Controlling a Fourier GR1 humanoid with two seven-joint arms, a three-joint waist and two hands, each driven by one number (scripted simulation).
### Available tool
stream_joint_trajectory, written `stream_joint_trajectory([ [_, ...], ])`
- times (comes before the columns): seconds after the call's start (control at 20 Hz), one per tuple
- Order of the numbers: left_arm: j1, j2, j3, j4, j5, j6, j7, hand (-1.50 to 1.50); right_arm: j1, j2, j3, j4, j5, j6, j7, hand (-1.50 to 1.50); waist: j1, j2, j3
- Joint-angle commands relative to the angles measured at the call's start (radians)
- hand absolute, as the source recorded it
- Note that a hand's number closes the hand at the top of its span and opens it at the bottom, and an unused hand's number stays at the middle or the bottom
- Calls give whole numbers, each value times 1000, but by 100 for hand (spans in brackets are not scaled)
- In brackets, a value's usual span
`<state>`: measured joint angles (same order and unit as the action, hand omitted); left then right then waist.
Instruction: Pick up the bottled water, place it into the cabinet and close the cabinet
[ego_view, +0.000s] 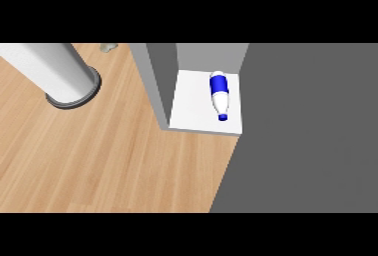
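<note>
The bottled water, white with a blue label and a blue cap, lies on its side on the white floor of the cabinet, cap pointing toward me. The cabinet's grey side wall stands to the left of the bottle. A flat dark grey panel fills the right of the view and hides the cabinet's right part. Its edge runs along the shelf's right side. A pale grey rounded object with a black ring at its base stands at the upper left on the counter. No hand shows, and nothing touches the bottle.
The light wooden counter top spreads over the left and the middle of the view. A small pale object sits at the top edge, left of the cabinet.
</note>
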<state>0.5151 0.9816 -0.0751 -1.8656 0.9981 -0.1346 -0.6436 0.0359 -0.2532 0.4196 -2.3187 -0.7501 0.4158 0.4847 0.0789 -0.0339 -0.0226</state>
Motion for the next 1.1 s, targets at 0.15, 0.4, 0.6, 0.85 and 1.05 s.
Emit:
stream_joint_trajectory([
  [0.15, 41, 19, 37, 26, 11, -79, -22, -150, -255, 159, 115, 23, 201, -254, 114, 150, 20, 9, 1],
  [0.4, 63, 39, 87, 57, 36, -158, -37, -150, -507, 249, 229, 220, 203, -371, 221, 150, 54, 26, 8],
  [0.6, 96, 24, 122, 73, 35, -195, -68, -150, -761, 252, 238, 327, 49, -406, 220, 150, 43, 32, 17],
  [0.85, 191, 46, 227, 123, 88, -309, -81, -150, -978, 253, 122, 551, -93, -388, 213, 150, 16, 34, 21],
  [1.05, 216, 20, 275, 94, 90, -295, -63, -150, -962, 253, 105, 693, -159, -388, 165, 150, -25, 35, 23],
])
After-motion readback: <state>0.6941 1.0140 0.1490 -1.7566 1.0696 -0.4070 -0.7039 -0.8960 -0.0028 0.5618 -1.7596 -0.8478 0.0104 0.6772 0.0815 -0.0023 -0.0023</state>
